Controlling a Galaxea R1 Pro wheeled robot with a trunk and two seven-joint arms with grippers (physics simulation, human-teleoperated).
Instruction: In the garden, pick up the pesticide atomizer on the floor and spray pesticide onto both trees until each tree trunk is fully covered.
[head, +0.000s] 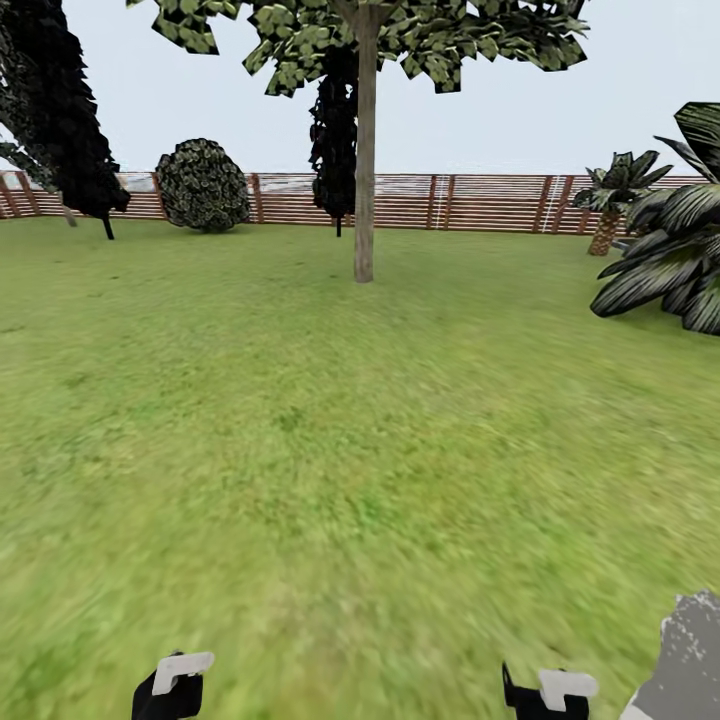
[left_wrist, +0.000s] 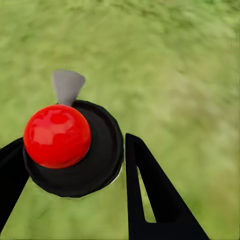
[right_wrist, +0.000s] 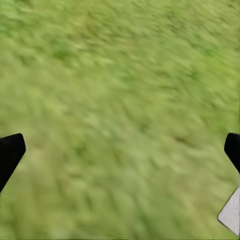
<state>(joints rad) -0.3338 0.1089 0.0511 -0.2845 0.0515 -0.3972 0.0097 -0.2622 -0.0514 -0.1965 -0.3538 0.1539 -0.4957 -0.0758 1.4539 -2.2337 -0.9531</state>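
Observation:
The pesticide atomizer (left_wrist: 57, 135) has a shiny red ball on a black round top and a grey nozzle. It sits between the black fingers of my left gripper (left_wrist: 75, 150), which is shut on it above the grass floor (left_wrist: 190, 75). In the head view my left gripper (head: 175, 688) and right gripper (head: 550, 692) sit at the bottom edge. The right gripper (right_wrist: 123, 140) is open with only grass between its fingers. One tree with a pale grey-tan trunk (head: 364, 170) stands far ahead on the lawn, slightly right of centre.
A reddish-brown slat fence (head: 480, 202) closes the lawn at the back. Dark conifers (head: 60, 120) stand at far left and behind the trunk, with a round shrub (head: 203, 185) between. Palms (head: 680, 250) crowd the right side. A grey-white stone (head: 690, 660) lies at bottom right.

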